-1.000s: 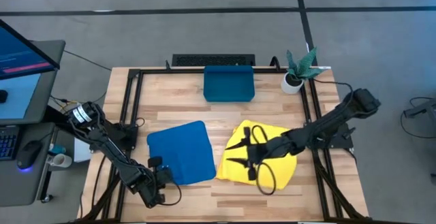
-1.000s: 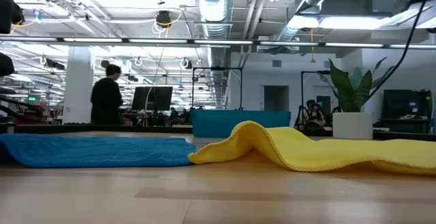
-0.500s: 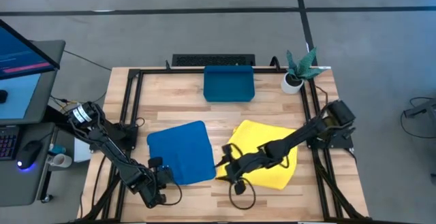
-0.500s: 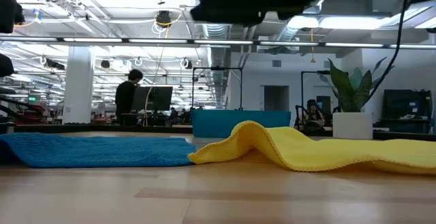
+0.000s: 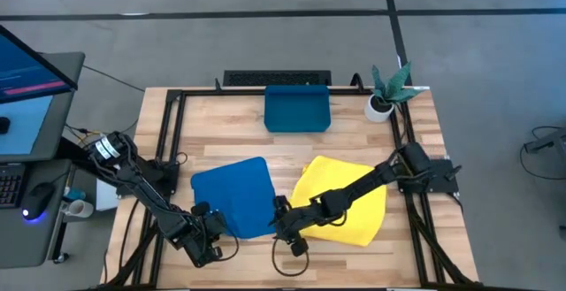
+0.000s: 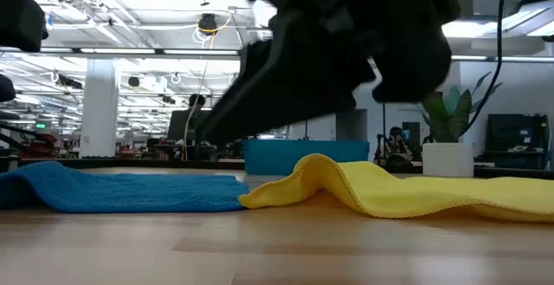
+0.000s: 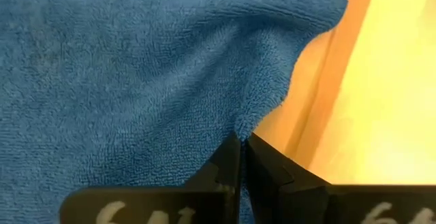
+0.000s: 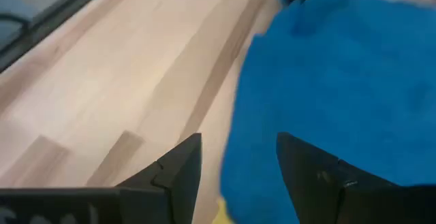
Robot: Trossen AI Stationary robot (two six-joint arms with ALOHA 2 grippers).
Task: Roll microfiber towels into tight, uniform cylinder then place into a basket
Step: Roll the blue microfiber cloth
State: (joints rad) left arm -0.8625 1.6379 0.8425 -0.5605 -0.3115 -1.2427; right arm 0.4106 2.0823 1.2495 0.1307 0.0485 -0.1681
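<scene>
Soft, light and limp, both towels: no stiffness to push against, likely to bunch or drag on the wood, best taken by pinching a corner or hem. Near the front edge of the bench, left gripper (image 7: 242, 142) closed on the near corner of the blue towel (image 5: 234, 198), cloth puckered up between the fingers. Just beside it, right gripper (image 8: 238, 159) part open and holding nothing, reaching across the yellow towel (image 5: 345, 198) toward the blue towel's other near corner; not touching the cloth yet, as far as can be made out. Blue towel otherwise flat in the middle of the bench; yellow towel just to its right, toward the right edge, edges close or meeting, humped in a loose fold. Farther off, against the back edge, basket (image 5: 297, 110) well apart from both towels, nothing in it.
</scene>
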